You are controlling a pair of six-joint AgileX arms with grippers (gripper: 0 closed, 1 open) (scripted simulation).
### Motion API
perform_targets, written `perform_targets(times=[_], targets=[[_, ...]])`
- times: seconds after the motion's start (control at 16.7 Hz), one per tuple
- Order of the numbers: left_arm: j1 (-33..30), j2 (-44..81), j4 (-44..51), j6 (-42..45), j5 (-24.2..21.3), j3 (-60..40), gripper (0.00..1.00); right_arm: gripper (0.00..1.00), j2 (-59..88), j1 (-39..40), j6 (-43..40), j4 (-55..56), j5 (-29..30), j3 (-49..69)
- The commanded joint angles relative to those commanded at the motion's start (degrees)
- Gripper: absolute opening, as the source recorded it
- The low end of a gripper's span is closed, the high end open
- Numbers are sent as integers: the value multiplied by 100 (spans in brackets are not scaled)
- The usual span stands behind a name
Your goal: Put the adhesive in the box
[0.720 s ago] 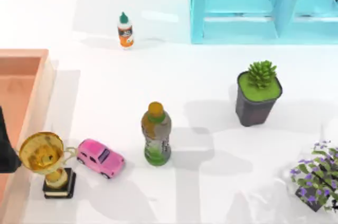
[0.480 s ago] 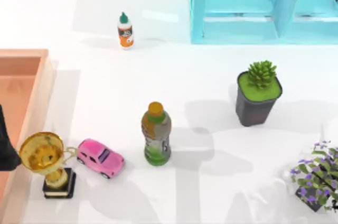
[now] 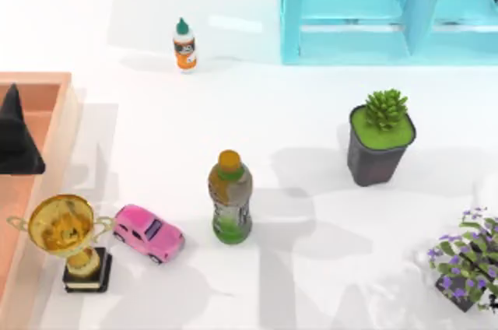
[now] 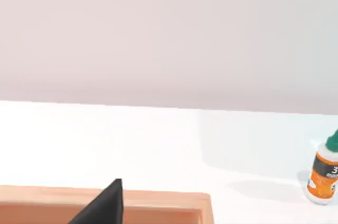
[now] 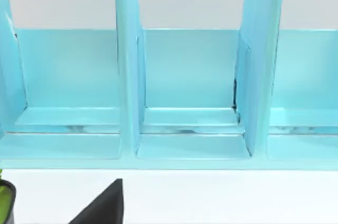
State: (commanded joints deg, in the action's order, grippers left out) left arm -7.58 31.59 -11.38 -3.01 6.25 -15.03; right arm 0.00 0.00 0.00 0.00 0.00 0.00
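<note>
1. Top view: I see my left gripper (image 3: 17, 134) as a dark shape over the box (image 3: 64, 124) at the worktop's left edge; whether its fingers are apart or together, I cannot tell.
2. The adhesive (image 3: 184, 46) stands upright near the worktop's far edge, well apart from the box.
3. Left wrist view: the adhesive (image 4: 323, 173) stands beyond the box's corner (image 4: 203, 206).
</note>
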Motion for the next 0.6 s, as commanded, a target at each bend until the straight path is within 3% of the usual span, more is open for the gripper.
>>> perform_targets(times=[0.6], targets=[[-1272, 5729, -1912, -506, 1050, -2529, 100, 100, 0, 0, 0, 0, 0, 0]])
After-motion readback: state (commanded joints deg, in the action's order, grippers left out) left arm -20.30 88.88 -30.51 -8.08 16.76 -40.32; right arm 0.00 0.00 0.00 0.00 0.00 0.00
